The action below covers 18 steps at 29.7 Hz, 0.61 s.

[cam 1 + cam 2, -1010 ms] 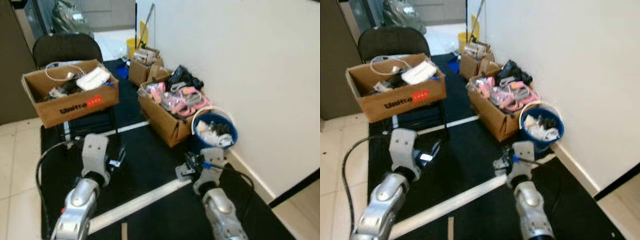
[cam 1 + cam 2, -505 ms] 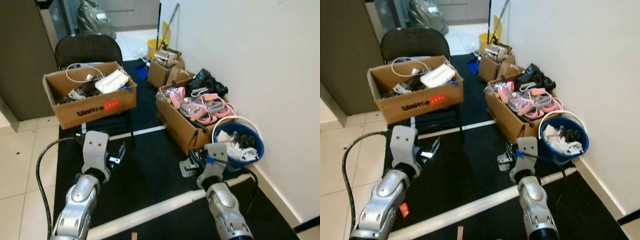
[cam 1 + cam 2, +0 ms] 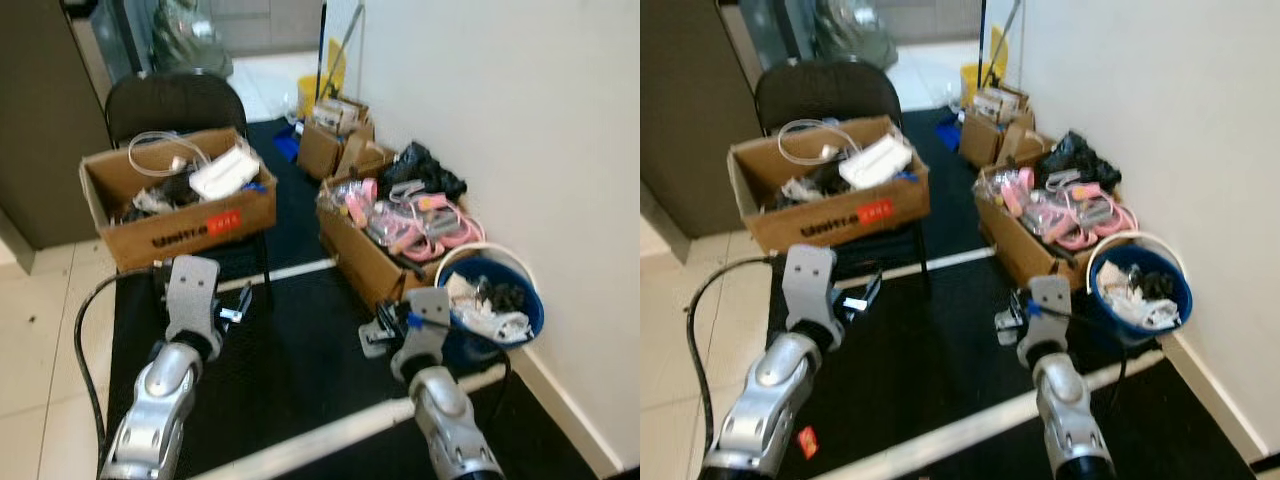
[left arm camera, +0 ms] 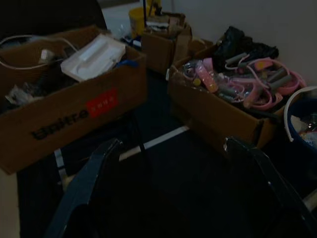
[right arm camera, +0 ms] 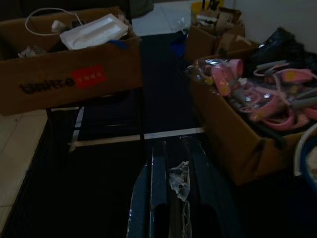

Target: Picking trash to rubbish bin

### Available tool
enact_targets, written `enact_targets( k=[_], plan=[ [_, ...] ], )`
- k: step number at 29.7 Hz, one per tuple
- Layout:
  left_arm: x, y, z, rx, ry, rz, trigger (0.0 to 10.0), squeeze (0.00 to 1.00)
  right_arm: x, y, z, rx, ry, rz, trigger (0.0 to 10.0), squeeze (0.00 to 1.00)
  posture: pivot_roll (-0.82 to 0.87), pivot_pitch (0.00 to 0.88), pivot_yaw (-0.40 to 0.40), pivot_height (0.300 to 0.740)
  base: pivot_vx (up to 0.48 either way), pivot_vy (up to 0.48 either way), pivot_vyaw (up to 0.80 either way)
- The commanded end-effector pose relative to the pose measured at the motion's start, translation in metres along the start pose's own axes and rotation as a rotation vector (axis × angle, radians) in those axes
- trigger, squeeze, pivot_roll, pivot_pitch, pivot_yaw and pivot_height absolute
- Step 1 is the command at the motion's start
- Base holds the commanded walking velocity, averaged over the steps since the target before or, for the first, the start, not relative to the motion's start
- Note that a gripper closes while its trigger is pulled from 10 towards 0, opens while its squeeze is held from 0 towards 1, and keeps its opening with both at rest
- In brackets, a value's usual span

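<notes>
The right gripper (image 5: 171, 198) hangs over the black mat (image 3: 300, 350), its jaws closed on a crumpled scrap of clear wrapper (image 5: 179, 178). The left gripper (image 4: 168, 188) is held out with jaws wide and empty. The blue bucket (image 3: 525, 325) (already holding pale litter) stands by the wall, just beside the right gripper and next to a cardboard box of pink cables (image 3: 400, 225).

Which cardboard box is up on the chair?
The brown cardboard box with the red label, holding white cables, sits on the black chair; the other boxes stand on the floor.
</notes>
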<state>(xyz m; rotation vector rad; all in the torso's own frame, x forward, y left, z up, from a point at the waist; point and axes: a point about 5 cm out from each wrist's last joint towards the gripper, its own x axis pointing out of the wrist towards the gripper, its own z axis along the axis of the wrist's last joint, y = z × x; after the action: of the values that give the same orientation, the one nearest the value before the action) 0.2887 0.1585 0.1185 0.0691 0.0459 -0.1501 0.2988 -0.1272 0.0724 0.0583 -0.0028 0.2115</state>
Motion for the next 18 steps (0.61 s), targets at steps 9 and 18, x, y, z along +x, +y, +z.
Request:
enact_targets(
  k=[9, 18],
  plan=[
    [-0.0037, -0.0016, -0.0043, -0.003, 0.023, -0.006, 10.0, 0.00, -0.0030, 0.0018, -0.0038, -0.030, 0.012, 0.020, 10.0, 0.00, 0.03, 0.135, -0.015, 0.740, 0.377, 0.000, 0.39],
    [-0.0047, -0.0032, -0.0053, -0.006, 0.026, -0.007, 10.0, 0.00, -0.0035, 0.0020, -0.0039, -0.028, 0.009, 0.022, 10.0, 0.00, 0.03, 0.136, -0.015, 0.740, 0.377, 0.000, 0.41]
  ],
)
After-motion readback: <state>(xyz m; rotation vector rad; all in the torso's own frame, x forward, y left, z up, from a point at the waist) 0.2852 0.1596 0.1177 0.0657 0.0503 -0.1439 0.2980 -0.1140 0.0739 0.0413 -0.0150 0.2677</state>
